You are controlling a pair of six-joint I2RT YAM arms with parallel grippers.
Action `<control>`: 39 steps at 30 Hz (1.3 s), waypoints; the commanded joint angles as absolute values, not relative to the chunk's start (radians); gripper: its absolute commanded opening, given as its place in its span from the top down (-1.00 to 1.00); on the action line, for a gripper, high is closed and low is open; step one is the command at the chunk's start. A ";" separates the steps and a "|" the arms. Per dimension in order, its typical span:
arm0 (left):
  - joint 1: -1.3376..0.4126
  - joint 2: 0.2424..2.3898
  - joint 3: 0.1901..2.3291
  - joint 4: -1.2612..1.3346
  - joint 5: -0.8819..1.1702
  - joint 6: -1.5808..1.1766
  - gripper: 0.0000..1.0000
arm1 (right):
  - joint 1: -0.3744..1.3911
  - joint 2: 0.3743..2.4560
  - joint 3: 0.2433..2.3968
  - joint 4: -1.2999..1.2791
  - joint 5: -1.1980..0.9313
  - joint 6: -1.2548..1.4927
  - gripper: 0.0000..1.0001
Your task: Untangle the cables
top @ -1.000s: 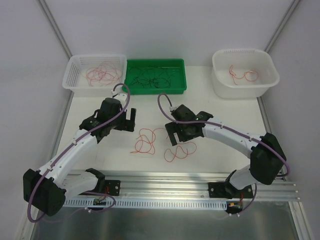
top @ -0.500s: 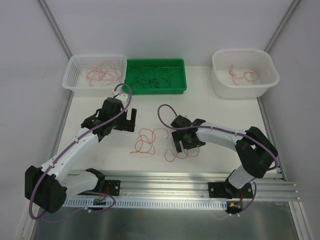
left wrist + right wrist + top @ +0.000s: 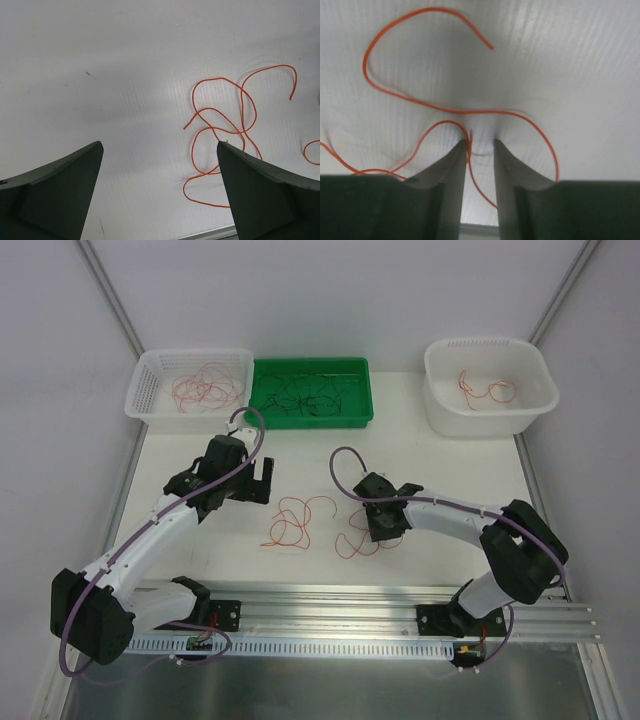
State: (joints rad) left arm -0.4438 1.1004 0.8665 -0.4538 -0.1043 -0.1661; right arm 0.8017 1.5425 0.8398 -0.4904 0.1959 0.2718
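Two loose bundles of orange-red cables lie on the white table: one at centre [image 3: 295,523], one to its right [image 3: 356,541]. My right gripper [image 3: 386,531] is down on the right bundle. In the right wrist view its fingertips [image 3: 480,141] touch the table with a narrow gap between them. One strand [image 3: 471,167] runs through that gap along the left finger, not pinched. My left gripper [image 3: 262,480] hovers left of the centre bundle. Seen from the left wrist, it [image 3: 159,144] is wide open and empty, with a looped cable [image 3: 242,107] beyond its right finger.
A white basket [image 3: 147,392] with pinkish-red wires stands at the back left. Beside it is a green tray [image 3: 362,400] of dark wires. A white tub [image 3: 440,408] with a red wire is at the back right. A metal rail [image 3: 330,605] runs along the near edge.
My right gripper has swung right and come down onto the right bundle. Its jaws have narrowed from wide open to a small gap around a strand. The left arm has not moved.
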 commanded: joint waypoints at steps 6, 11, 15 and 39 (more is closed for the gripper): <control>-0.442 1.114 0.870 -0.453 -0.092 -0.152 -0.98 | 0.776 1.462 0.833 -0.552 0.288 0.229 0.99; -0.442 1.114 0.870 -0.453 -0.091 -0.150 -0.98 | 0.747 1.320 0.943 -0.679 0.379 0.161 0.99; -0.442 1.112 0.871 -0.454 -0.086 -0.150 -0.98 | 0.652 1.201 1.063 -0.735 0.423 0.092 0.99; -0.440 1.140 0.871 -0.459 -0.097 -0.138 -0.98 | -0.049 1.808 2.146 -0.407 0.232 -0.089 0.99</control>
